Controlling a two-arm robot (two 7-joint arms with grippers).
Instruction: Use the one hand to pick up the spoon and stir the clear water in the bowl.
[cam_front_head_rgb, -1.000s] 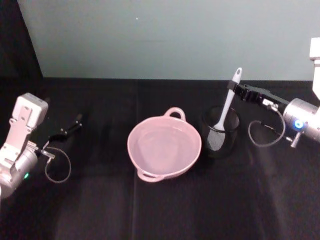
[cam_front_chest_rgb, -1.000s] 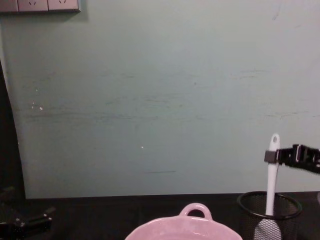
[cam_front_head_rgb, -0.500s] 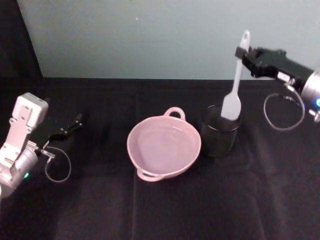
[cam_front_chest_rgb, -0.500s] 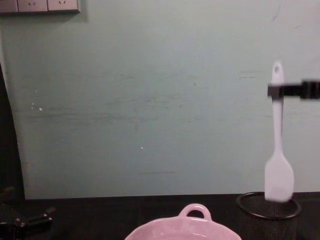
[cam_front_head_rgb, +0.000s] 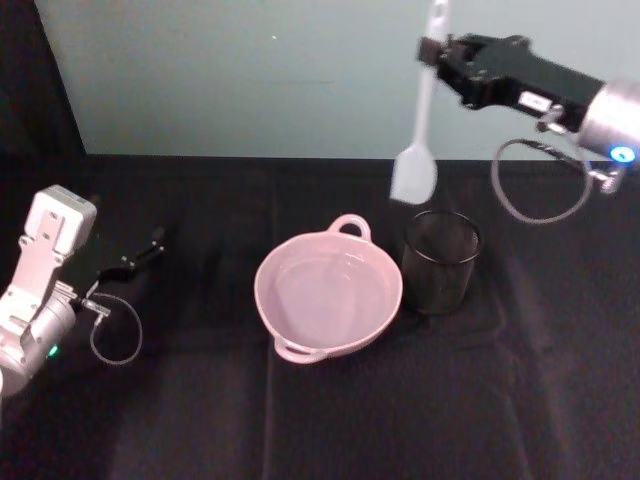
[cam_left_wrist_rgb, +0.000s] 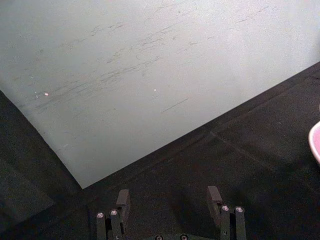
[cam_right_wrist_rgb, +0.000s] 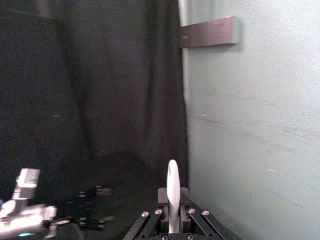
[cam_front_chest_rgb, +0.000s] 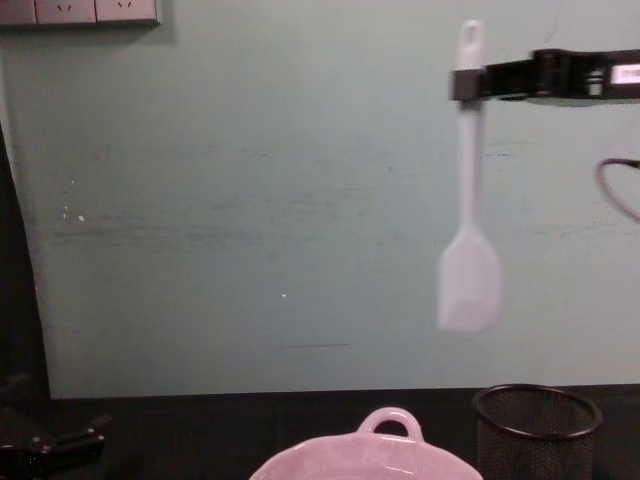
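Right claw (cam_front_head_rgb: 432, 50) holds spoon (cam_front_head_rgb: 413, 176) aloft

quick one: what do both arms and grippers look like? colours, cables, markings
Right gripper: black body and jaws, small white label, on a silver cylindrical arm with a blue light and a looped grey cable. Left gripper: black jaws, white boxy housing, pale silver arm with a green light and its own looped cable.

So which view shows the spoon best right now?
The chest view: the spoon hangs upright from the right gripper, seen whole and side-on. The head view foreshortens it, with the handle end at the frame's top edge. The right wrist view shows its handle end edge-on.
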